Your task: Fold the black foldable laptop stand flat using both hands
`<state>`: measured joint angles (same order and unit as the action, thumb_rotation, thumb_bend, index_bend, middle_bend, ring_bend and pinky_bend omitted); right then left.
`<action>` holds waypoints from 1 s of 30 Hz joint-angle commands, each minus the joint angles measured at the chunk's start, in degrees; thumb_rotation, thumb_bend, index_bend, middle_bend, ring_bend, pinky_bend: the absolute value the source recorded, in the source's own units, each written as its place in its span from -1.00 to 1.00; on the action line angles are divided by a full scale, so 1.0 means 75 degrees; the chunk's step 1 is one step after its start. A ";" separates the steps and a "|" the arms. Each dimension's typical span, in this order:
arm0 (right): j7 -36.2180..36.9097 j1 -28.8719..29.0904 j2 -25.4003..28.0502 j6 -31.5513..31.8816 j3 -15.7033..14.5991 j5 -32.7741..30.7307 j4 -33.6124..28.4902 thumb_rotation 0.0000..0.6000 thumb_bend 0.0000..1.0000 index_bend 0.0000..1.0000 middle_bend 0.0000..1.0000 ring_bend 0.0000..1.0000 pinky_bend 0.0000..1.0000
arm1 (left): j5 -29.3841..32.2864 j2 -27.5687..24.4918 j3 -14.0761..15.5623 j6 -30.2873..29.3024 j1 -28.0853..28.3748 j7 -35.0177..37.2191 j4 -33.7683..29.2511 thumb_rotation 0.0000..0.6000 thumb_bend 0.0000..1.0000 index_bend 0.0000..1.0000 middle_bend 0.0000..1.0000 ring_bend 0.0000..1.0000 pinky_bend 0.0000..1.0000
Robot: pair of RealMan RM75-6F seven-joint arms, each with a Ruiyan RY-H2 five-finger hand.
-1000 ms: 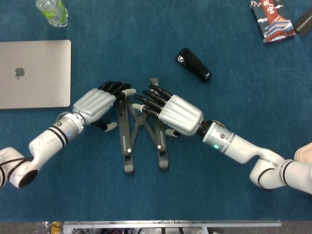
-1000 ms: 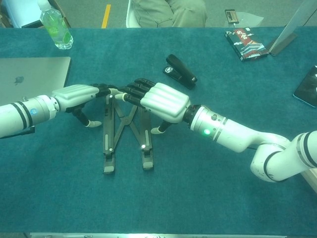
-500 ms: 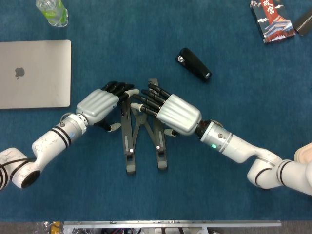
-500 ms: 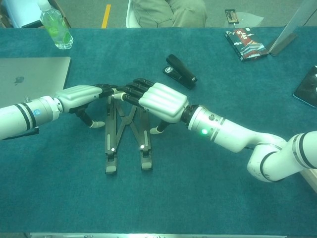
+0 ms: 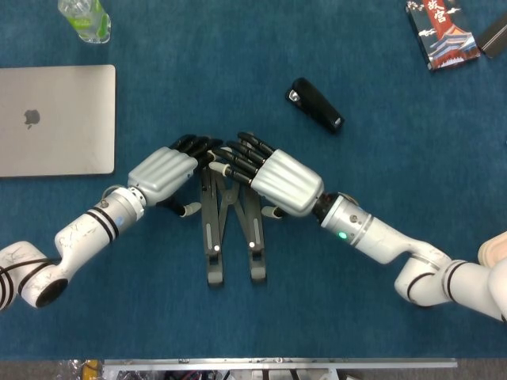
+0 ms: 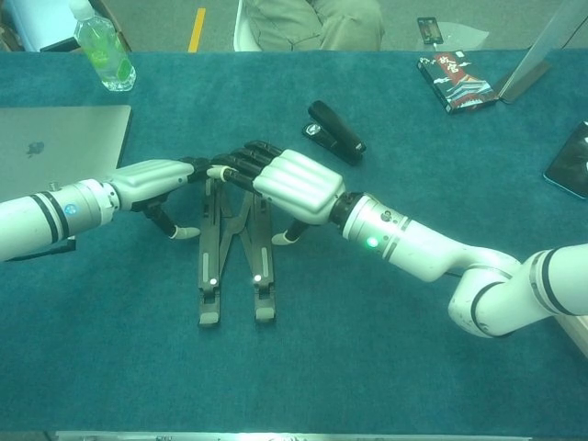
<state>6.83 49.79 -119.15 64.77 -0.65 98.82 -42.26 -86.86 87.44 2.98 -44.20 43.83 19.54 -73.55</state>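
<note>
Mid-table, the laptop stand [image 5: 231, 226] lies nearly closed. My left hand [image 5: 162, 172] and right hand [image 5: 277, 180] bracket its far end, fingers nearly straight over it, to squeeze them together.

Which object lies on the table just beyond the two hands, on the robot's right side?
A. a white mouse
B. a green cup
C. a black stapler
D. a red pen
C: a black stapler lies on the blue table, past the right hand that rests on the laptop stand.
</note>
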 commanded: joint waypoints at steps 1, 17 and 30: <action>0.0022 0.0014 -0.0046 0.0000 0.0023 -0.0022 0.0046 1.00 -0.83 -1.00 -1.00 -1.00 -0.90 | -0.0001 -0.0008 0.0009 0.0012 0.0006 0.0004 -0.0047 1.00 -0.41 -1.00 -1.00 -1.00 -1.00; 0.0046 0.0080 -0.0278 0.0053 0.0153 -0.0131 0.0325 1.00 -0.83 -1.00 -1.00 -1.00 -0.90 | 0.0079 -0.0202 -0.0005 0.0063 0.0030 -0.0030 -0.0345 1.00 -0.41 -1.00 -1.00 -1.00 -1.00; 0.0099 -0.0077 0.0489 0.0363 0.0170 -0.0169 -0.0588 1.00 -0.83 -1.00 -1.00 -1.00 -0.90 | -0.0080 -0.0764 0.0015 -0.0289 -0.0051 -0.0424 -0.0613 1.00 -0.41 -1.00 -1.00 -1.00 -1.00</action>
<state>7.50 49.63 -117.17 66.91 0.59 97.66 -44.73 -86.85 82.46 2.97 -45.71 43.56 16.87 -77.57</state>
